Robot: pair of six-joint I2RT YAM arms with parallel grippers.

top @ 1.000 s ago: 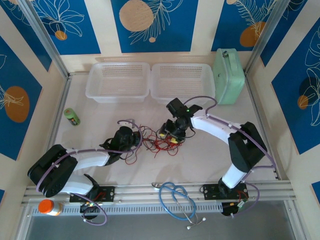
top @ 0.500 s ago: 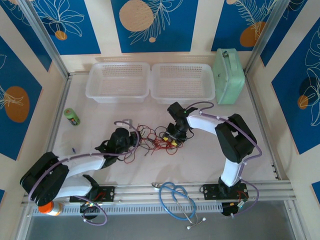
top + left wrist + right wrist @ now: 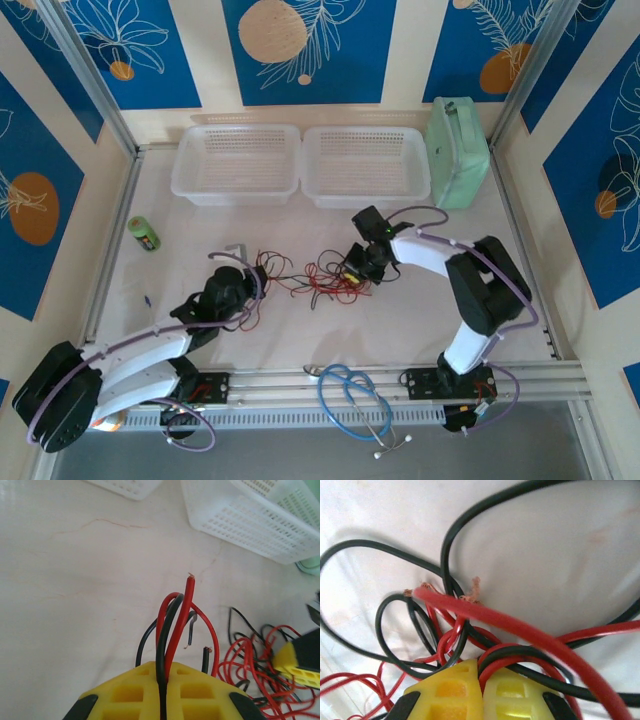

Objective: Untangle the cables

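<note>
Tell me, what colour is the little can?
Green. The small cylindrical can shows best in the top external view.

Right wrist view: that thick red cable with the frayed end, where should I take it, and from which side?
Probably take the red cable on its straight stretch just behind the frayed tip, coming from above with the jaws across it. There it rides over the black loops and stands clear; further down it runs into crossing strands beside the shut right gripper.
</note>
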